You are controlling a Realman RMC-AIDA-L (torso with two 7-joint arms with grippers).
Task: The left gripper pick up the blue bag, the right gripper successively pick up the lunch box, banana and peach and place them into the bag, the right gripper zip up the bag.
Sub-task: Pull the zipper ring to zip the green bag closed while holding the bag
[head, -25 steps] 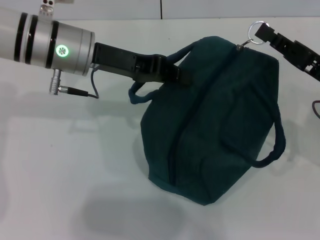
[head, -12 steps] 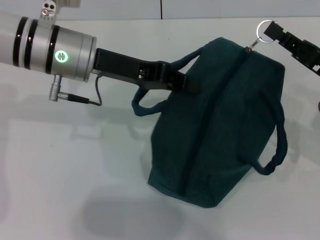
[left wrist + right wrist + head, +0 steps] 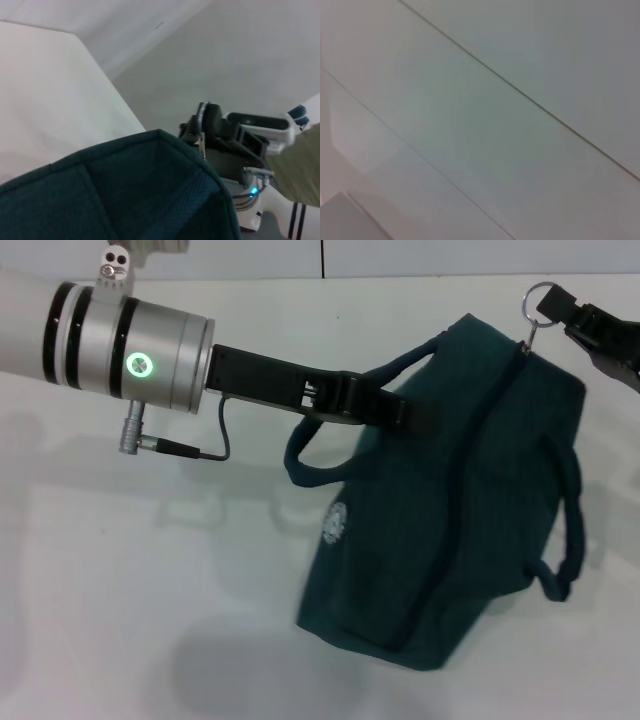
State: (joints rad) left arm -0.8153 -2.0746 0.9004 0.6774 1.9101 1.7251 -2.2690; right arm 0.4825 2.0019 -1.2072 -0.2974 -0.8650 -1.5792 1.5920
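The blue bag [image 3: 450,510] sits on the bench [image 3: 120,590], right of centre, leaning with its top toward the far right. The left gripper [image 3: 405,412] reaches in from the left onto the bag's body. The right gripper [image 3: 580,322] is at the far right, at the ring zipper pull [image 3: 540,302] above the bag's far corner.

Both pincers on blue bag [image 3: 450,510]

One blue bag [image 3: 450,500], two handles [image 3: 312,455], two tools [image 3: 405,412].
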